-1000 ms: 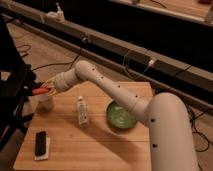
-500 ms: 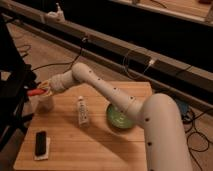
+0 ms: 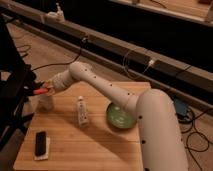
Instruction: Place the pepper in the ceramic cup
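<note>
One gripper (image 3: 44, 90) is yours to watch: it is clenched on the pepper (image 3: 38, 92), directly above the ceramic cup (image 3: 46, 102) at the left edge of the wooden table (image 3: 95, 145), shifted a little from half a second ago. No writing on the white tube (image 3: 82, 111) is readable; to its right sits the green bowl (image 3: 120, 118).

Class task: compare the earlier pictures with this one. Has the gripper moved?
Yes. The gripper, shut on the pepper, has descended slightly and now sits just above the ceramic cup.
</note>
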Robot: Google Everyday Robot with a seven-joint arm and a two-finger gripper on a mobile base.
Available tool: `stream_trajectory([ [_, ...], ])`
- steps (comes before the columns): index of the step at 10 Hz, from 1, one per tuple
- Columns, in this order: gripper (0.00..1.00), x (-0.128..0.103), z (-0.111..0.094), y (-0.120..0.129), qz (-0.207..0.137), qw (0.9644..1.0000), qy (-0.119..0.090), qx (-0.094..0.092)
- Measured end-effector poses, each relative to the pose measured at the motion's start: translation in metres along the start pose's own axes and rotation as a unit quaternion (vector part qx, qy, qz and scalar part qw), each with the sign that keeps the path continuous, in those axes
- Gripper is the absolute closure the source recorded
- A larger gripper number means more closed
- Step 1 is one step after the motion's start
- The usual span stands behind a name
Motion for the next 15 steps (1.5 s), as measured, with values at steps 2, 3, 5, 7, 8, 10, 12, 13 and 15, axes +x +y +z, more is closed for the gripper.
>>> stream_trajectory([
  [2,0.93,0.009,-0.018,-0.016,-0.010,0.9991,0.040,0.012],
  [3,0.93,0.006,-0.021,-0.021,-0.017,0.9985,0.051,0.014],
  [5,0.93,-0.006,-0.017,-0.023,-0.031,0.9979,0.057,0.009],
  [7,0.89,-0.016,-0.007,-0.019,-0.044,0.9973,0.058,-0.005],
  [8,0.80,-0.019,0.000,-0.016,-0.050,0.9968,0.061,-0.014],
  [10,0.61,-0.017,0.010,-0.013,-0.052,0.9960,0.068,-0.025],
  [12,0.38,-0.008,0.014,-0.017,-0.046,0.9957,0.076,-0.026],
  [13,0.33,-0.007,0.016,-0.019,-0.045,0.9957,0.077,-0.026],
  [15,0.31,-0.005,0.019,-0.021,-0.042,0.9957,0.079,-0.025],
])
